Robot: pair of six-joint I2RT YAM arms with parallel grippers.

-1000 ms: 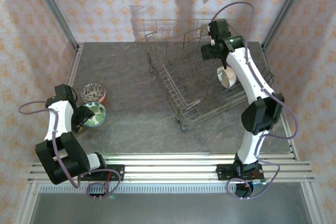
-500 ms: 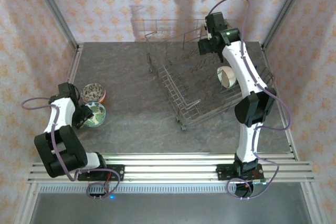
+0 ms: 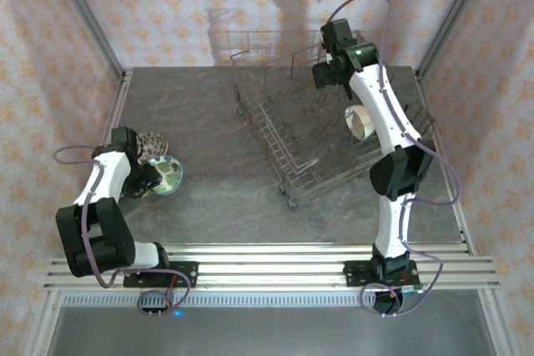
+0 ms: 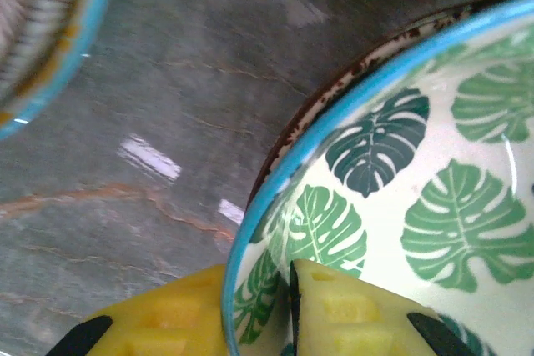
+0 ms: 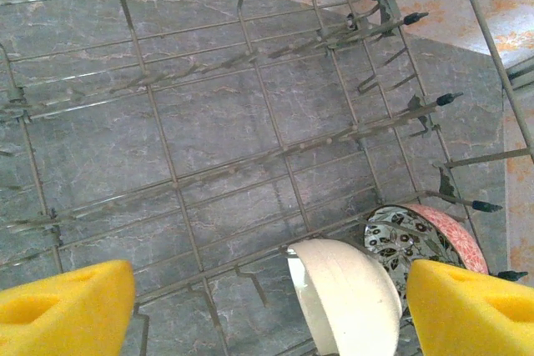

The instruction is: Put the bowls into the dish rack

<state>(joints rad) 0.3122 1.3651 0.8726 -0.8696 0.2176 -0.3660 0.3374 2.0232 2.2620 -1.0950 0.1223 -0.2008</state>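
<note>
Counter [image 3: 209,114] of grey stone pattern carries every item. Dish rack [image 3: 292,143] of silver wire lies directly beneath the right claw [image 5: 267,277], whose yellow fingers are spread wide apart and grip nothing. White bowl [image 5: 346,298] stands on edge among the tines below that claw, nearer its right finger, with a pink-rimmed patterned bowl [image 5: 434,235] just behind it. Left claw [image 4: 254,277] is clamped on the blue rim of a leaf-patterned bowl [image 4: 434,206], one finger inside and one outside. Speckled bowl [image 3: 150,143] sits on the counter just beyond this claw.
</note>
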